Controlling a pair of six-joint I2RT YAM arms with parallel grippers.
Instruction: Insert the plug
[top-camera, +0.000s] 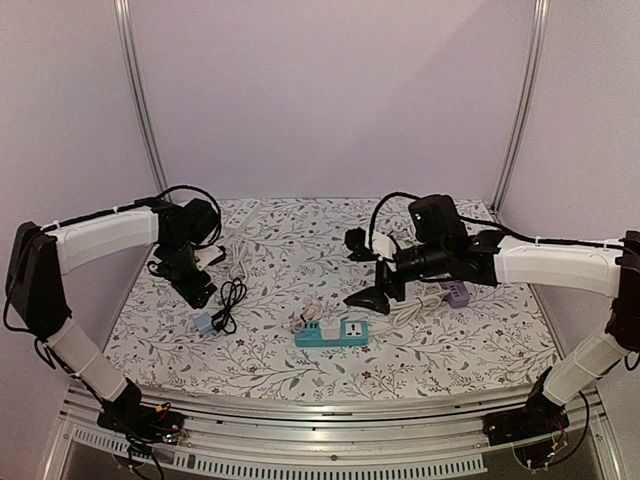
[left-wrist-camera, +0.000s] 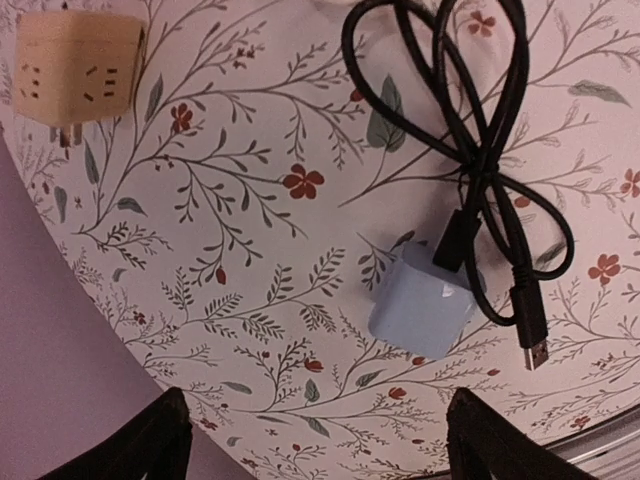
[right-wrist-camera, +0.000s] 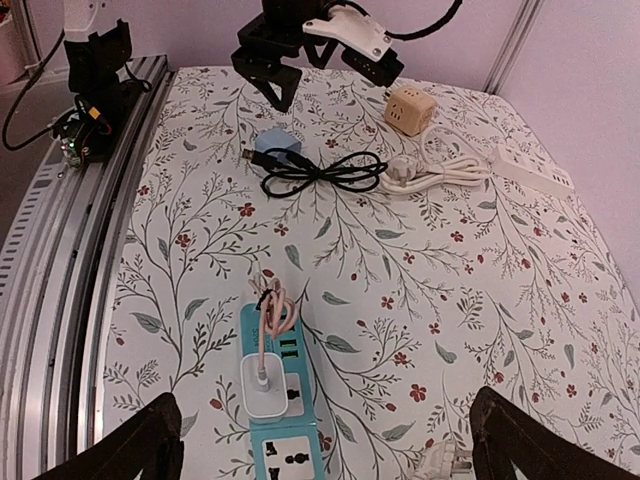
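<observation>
Standing at the near edge, I am seeing the right gripper hanging above the teal power strip, its 2 fingers spread wide and pinching nothing. The strip is lying on the flowered cloth near the table's 6 o'clock edge. A white charger is sitting pushed into its top face. A pink cable is running from the charger into a small bundle at 12 o'clock of it in the right wrist view. In that same view a loose white plug is lying on the cloth at about 4 o'clock of the strip, apart from it and partly cut by the frame's edge.

Over at 9 o'clock of the table, the left gripper is hovering with its fingers spread apart and gripping nothing. Beneath it a pale blue adapter is touching a looped black cable. A beige cube adapter is resting at 10 o'clock of the blue one, well apart from it.
</observation>
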